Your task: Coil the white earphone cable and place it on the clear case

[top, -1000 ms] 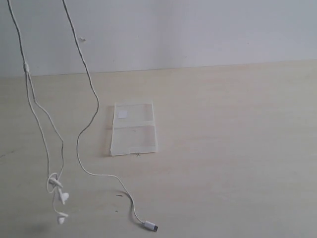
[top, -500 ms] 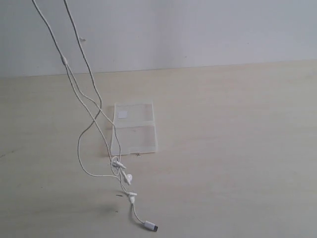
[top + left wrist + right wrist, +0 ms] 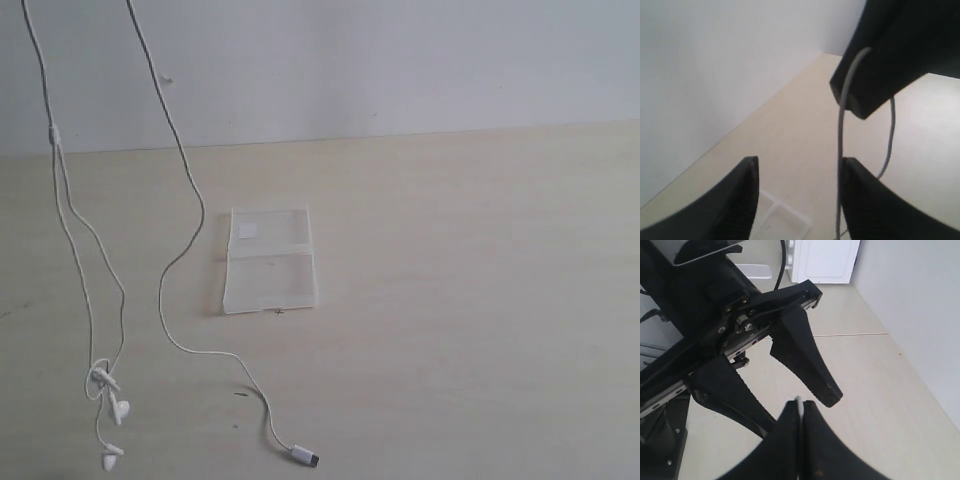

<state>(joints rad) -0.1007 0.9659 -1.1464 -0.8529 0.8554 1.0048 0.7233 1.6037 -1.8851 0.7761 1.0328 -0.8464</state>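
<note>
The white earphone cable (image 3: pixel 267 420) hangs in two strands from above the top of the exterior view. Its left strand carries the inline remote (image 3: pixel 53 133) and ends in the earbuds (image 3: pixel 118 408) just above the table. Its right strand drops to the table and ends in the plug (image 3: pixel 305 458). The clear case (image 3: pixel 268 260) lies opened flat on the table, sticker on the far half. My right gripper (image 3: pixel 799 404) is shut on the cable (image 3: pixel 799 401), high above the table. My left gripper (image 3: pixel 797 162) is open, the cable (image 3: pixel 840 150) running along one finger; the case (image 3: pixel 782 222) shows far below.
A light wooden table (image 3: pixel 470 300) meets a plain white wall (image 3: pixel 400 60) at the back. Both grippers are above the exterior view's top edge. In the right wrist view, the left gripper's open fingers (image 3: pixel 807 357) sit just beyond my shut jaws.
The earbud strand swung right toward the case and plug half a second ago and has swung back left. The earbuds hang a little lower than one second ago. Plug and case have not moved.
</note>
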